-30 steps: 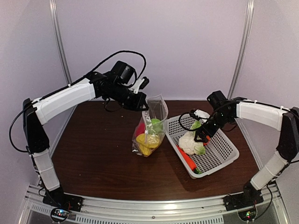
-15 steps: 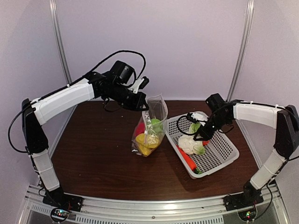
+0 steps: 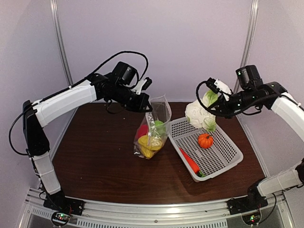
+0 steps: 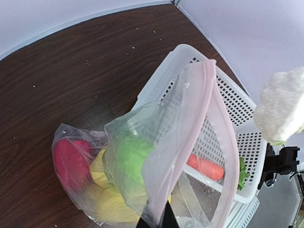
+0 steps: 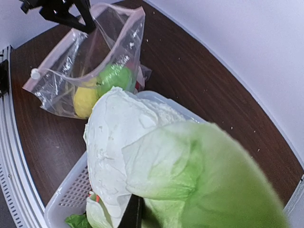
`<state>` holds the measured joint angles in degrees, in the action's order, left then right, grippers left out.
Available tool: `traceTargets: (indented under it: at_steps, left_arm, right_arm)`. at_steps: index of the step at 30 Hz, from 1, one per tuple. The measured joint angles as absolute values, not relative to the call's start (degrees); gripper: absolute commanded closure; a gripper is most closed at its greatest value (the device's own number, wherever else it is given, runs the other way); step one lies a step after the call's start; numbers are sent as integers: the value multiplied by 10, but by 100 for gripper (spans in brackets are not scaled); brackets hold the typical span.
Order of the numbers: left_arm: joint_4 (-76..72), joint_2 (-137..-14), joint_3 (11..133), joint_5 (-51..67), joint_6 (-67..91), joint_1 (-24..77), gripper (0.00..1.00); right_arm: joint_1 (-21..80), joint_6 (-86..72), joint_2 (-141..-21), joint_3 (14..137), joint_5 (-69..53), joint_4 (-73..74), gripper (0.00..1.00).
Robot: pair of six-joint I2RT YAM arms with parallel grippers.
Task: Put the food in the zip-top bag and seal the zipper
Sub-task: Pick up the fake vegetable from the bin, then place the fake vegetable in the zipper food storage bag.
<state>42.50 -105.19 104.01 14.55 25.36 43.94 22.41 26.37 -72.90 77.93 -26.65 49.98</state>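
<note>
On the dark tabletop (image 3: 95, 152) the white basket (image 3: 223, 148) sits right of the zip-top bag (image 3: 153, 130). The bag stands upright, and the left claw (image 3: 145, 107) is pinched on its mouth edge. 1 green apple (image 4: 128, 156) shows inside it. The right claw (image 3: 212, 102) is clamped on the leaves of the cauliflower (image 3: 198, 114), which hangs clear above the basket's far corner. From there the bag's mouth lies to the left and lower, open upward, with its long axis running front to back. The fit looks tight. The pumpkin (image 3: 205, 140) and carrot (image 3: 189, 160) lie in the basket.
</note>
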Motion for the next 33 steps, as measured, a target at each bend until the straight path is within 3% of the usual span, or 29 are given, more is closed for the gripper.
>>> traceTargets:
  at_steps: [6,15,33]
  left_arm:
    - [397,-1065,1040,160,280,440,100]
    - [379,-1067,1040,156,305,448,100]
    - [344,-1066,1025,135,310,485,100]
  right_arm:
    - [231,185,-718,839,-333,491,100]
    - [304,125,-884,1011,-347,538,100]
    - [347,55,-1011,1060,-221,607,100]
